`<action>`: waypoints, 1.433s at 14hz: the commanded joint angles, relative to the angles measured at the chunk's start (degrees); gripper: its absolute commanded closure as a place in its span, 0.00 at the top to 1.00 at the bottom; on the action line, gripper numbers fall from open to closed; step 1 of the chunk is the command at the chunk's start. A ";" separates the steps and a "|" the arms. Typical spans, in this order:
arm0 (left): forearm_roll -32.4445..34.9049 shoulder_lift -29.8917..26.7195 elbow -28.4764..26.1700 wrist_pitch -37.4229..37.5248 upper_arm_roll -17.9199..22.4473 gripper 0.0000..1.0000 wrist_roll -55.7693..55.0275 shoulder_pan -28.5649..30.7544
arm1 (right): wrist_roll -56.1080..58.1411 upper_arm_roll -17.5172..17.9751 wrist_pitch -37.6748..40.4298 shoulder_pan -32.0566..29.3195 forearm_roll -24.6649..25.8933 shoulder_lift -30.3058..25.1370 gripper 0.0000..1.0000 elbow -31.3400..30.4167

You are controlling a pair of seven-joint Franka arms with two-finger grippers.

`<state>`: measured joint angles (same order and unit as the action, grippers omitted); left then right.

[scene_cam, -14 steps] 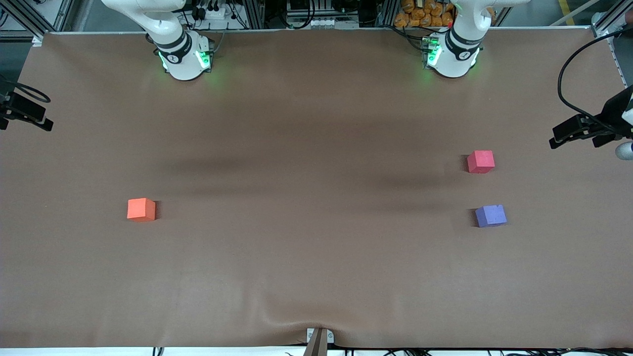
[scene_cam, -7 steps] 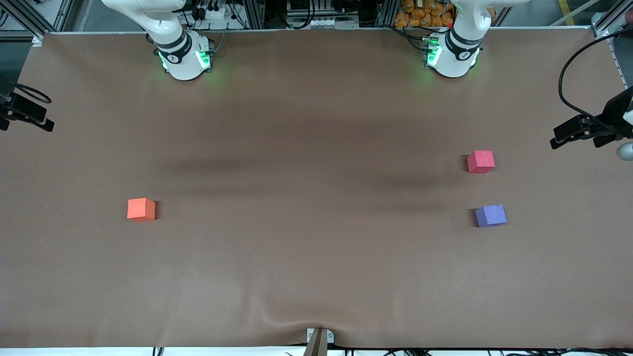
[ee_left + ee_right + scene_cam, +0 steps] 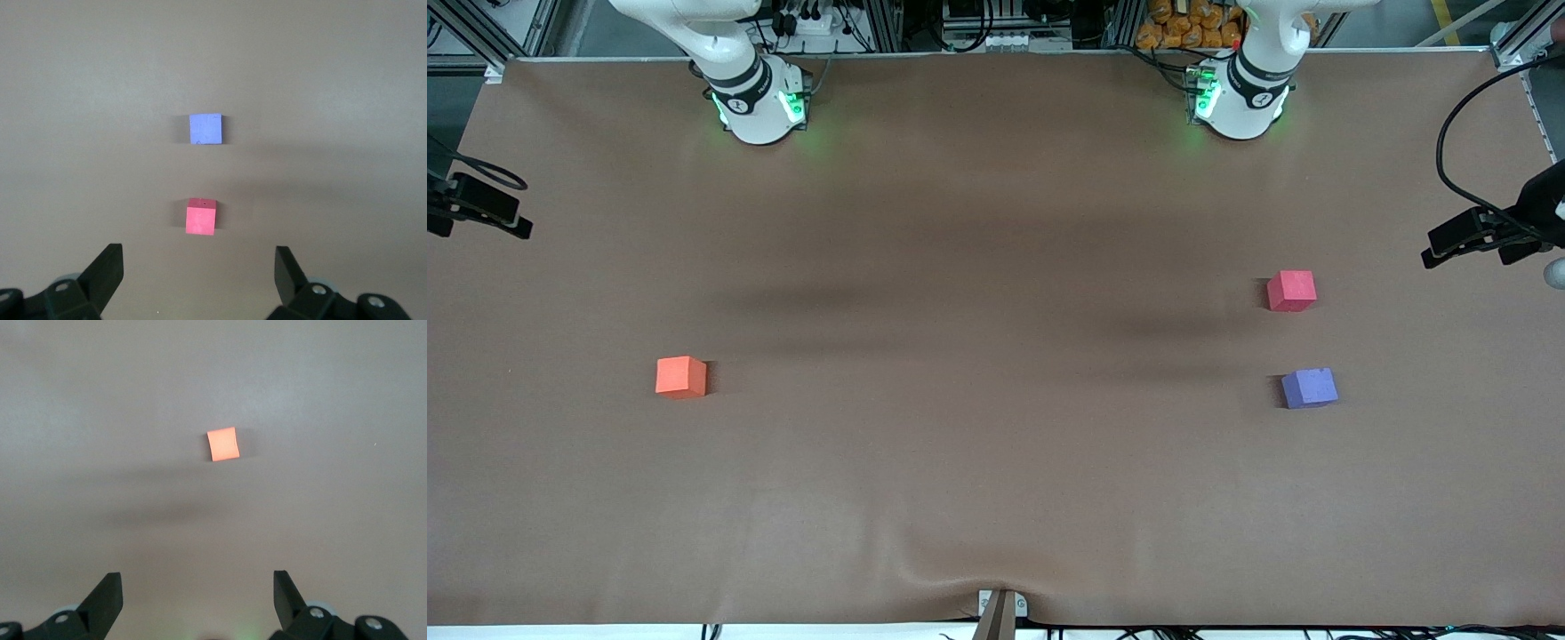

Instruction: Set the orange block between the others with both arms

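Note:
The orange block (image 3: 681,376) (image 3: 223,444) lies alone on the table toward the right arm's end. The others lie toward the left arm's end: a pinkish-red cube (image 3: 1291,291) (image 3: 201,217) and, nearer to the front camera, a blue-purple cube (image 3: 1309,388) (image 3: 205,128), with a gap between them. My left gripper (image 3: 198,257) (image 3: 1464,256) hangs high over that end, open and holding nothing. My right gripper (image 3: 197,580) (image 3: 476,227) hangs high over its own end, open and holding nothing. Both stand well clear of the cubes.
A brown cloth (image 3: 996,267) covers the table, with a crease (image 3: 951,569) near a small bracket (image 3: 1000,609) at the front edge. The green-lit arm bases (image 3: 760,107) (image 3: 1240,102) stand along the edge farthest from the front camera.
Both grippers have drifted slightly at the edges of the front view. None of the cubes has moved.

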<state>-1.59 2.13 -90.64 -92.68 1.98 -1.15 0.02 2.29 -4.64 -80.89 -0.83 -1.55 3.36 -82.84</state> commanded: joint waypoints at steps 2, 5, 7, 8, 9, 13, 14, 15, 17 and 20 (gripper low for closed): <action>-0.25 0.77 1.00 1.10 -0.05 1.00 0.71 0.25 | -0.62 0.42 1.70 -0.40 -0.74 2.60 1.00 0.40; -0.25 0.86 1.00 1.10 -0.05 1.00 0.71 0.16 | -0.53 0.42 1.44 -0.58 -0.74 5.34 1.00 0.31; -0.25 0.86 1.00 1.10 -0.05 1.00 0.71 0.16 | -0.71 0.42 0.21 -0.66 -0.91 7.88 1.00 0.31; -0.25 0.86 1.00 1.10 -0.05 1.00 0.80 0.25 | -0.80 0.42 -1.62 -0.58 -1.00 9.20 1.00 0.22; -0.25 0.86 1.00 1.10 -0.05 1.00 0.80 0.25 | -0.80 0.42 -3.29 -0.58 -1.53 10.08 1.00 -0.30; -0.25 0.86 1.00 1.10 -0.05 1.00 0.45 0.16 | -0.80 0.51 -10.85 0.47 -1.71 13.33 1.00 -4.16; -0.25 0.86 1.00 1.10 -0.05 1.00 0.45 0.16 | -0.36 0.51 -12.70 0.65 -1.71 14.30 1.00 -5.13; -0.25 0.86 0.91 1.10 -0.05 1.00 0.71 0.16 | -0.44 0.51 -15.15 0.22 -1.71 14.74 1.00 -6.44; -0.25 0.94 0.82 1.10 -0.14 1.00 0.71 0.25 | -0.53 0.51 -20.43 0.22 -1.71 14.84 1.00 -10.74; -0.25 1.12 0.82 1.10 -0.05 1.00 0.80 0.77 | -0.27 0.51 -21.33 -0.31 -1.71 14.92 1.00 -12.60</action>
<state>-1.59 2.75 -90.71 -92.68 1.99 -1.14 0.06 2.29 -4.37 -101.45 -0.54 -2.37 19.61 -93.54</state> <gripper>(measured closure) 0.000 0.000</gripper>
